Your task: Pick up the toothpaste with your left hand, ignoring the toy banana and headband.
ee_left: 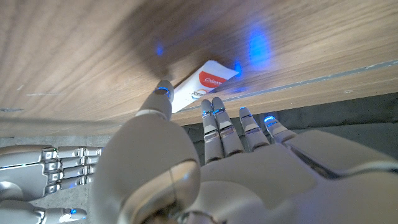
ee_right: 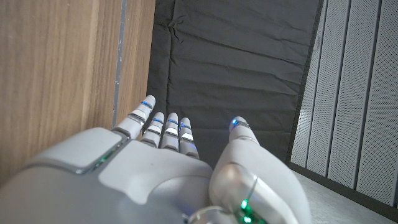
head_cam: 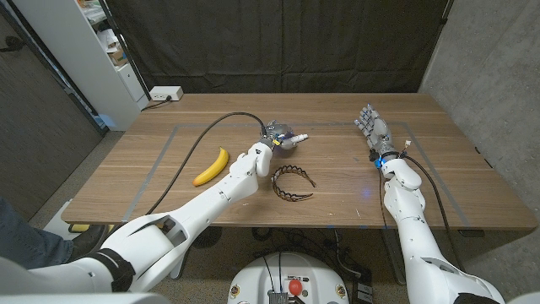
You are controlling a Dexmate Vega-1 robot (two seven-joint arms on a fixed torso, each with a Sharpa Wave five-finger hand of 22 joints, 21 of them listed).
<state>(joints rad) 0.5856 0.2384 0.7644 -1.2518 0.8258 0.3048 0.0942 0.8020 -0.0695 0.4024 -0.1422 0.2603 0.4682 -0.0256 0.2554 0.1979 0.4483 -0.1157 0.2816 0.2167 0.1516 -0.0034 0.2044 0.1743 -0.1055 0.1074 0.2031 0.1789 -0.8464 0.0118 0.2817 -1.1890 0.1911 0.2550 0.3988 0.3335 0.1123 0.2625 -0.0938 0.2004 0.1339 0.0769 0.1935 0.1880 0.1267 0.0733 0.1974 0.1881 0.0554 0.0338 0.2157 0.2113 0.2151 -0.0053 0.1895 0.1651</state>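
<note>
Nearest the wrist camera, the left robot hand [ee_left: 186, 168] is seen reaching over the toothpaste [ee_left: 202, 84], its fingers [ee_left: 214, 121] spread above the tube and its thumb set at the tube's near end; nothing is gripped yet, so the hand is judged wide and empty. In the head view the left robot hand [head_cam: 278, 137] is placed over the toothpaste [head_cam: 295, 137] near the middle of the surface [head_cam: 337, 181], with only the tube's white end seen past the fingertips. For a sound grasp, the hand should be lowered until fingers and thumb bracket the tube across its narrow width, then closed evenly so the flat tube is not pushed away. Just beside the wrist lies the headband [head_cam: 292, 182], and the toy banana [head_cam: 212, 166] is farther along the arm's outer side; both should be left untouched. Well apart, the right robot hand [head_cam: 372, 127] is held with fingers extended, empty.
</note>
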